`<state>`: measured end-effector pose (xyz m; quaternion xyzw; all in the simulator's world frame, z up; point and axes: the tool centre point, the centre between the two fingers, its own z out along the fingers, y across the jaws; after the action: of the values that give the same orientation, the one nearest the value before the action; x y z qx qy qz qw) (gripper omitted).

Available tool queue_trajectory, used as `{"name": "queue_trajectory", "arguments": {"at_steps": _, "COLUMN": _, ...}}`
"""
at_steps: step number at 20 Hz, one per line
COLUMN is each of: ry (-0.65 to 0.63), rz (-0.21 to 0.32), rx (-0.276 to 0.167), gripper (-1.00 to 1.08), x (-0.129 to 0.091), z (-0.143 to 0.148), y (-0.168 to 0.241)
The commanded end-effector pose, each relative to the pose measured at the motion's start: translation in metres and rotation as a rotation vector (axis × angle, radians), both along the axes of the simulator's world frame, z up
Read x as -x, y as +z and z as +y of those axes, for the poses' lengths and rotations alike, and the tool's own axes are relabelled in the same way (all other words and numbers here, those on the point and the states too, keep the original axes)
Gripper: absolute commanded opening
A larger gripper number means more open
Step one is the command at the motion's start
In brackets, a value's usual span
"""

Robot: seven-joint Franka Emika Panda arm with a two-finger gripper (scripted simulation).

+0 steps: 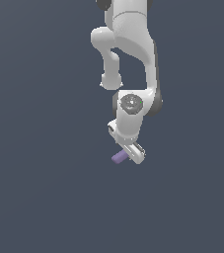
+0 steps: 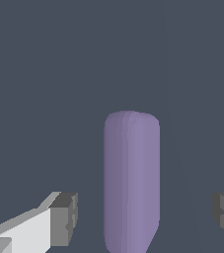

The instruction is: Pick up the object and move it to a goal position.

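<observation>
Much of the arm (image 1: 128,64) is cut off at the top edge of the exterior view, so only its lower links and wrist show, hanging down the upper middle of the frame. The gripper (image 1: 133,153) sits just below the frame's centre, and its own body hides most of the fingers from that camera; the object (image 1: 119,157) shows only as a short light-purple stub poking out toward the exterior view's left from under the gripper. The wrist view shows more: one object (image 2: 131,183), a light-purple capsule with a rounded end, stands lengthwise up the middle of the picture, and its near end runs off the picture's edge. Two fingers (image 2: 64,217) appear, one on each side of the capsule, both partly cropped (the one on the far side shows only a dark pad at the border). They are spread wide, with plain grey surface visible between each pad and the capsule, so nothing is held; the capsule lies between them without contact. Whether the pads reach down to the capsule's level cannot be told. Counted up: one arm, one gripper, one capsule. The tabletop (image 1: 44,197) is a flat dark blue-grey field filling both pictures, with no edge in sight and open room on every side of the gripper.
</observation>
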<state>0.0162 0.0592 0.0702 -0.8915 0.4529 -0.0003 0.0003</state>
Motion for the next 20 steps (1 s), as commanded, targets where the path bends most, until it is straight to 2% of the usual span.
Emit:
{"name": "queue_trajectory", "arguments": {"at_steps": 1, "ry": -0.001, "rz": 0.001, "rx": 0.000, "gripper": 1.00, "x": 0.001, "z": 0.000, "y": -0.009}}
{"name": "queue_trajectory", "arguments": {"at_steps": 7, "ry": -0.004, "rz": 0.001, "rx": 0.000, "gripper": 1.00, "x": 0.001, "z": 0.000, "y": -0.038}}
{"name": "queue_trajectory", "arguments": {"at_steps": 12, "ry": -0.004, "rz": 0.001, "rx": 0.000, "gripper": 1.00, "x": 0.000, "z": 0.000, "y": -0.045}}
{"name": "queue_trajectory", "arguments": {"at_steps": 13, "ry": -0.004, "rz": 0.001, "rx": 0.000, "gripper": -1.00, "x": 0.000, "z": 0.000, "y": -0.045}}
{"name": "queue_trajectory", "arguments": {"at_steps": 20, "ry": -0.004, "rz": 0.001, "rx": 0.000, "gripper": -1.00, "x": 0.000, "z": 0.000, "y": -0.045}}
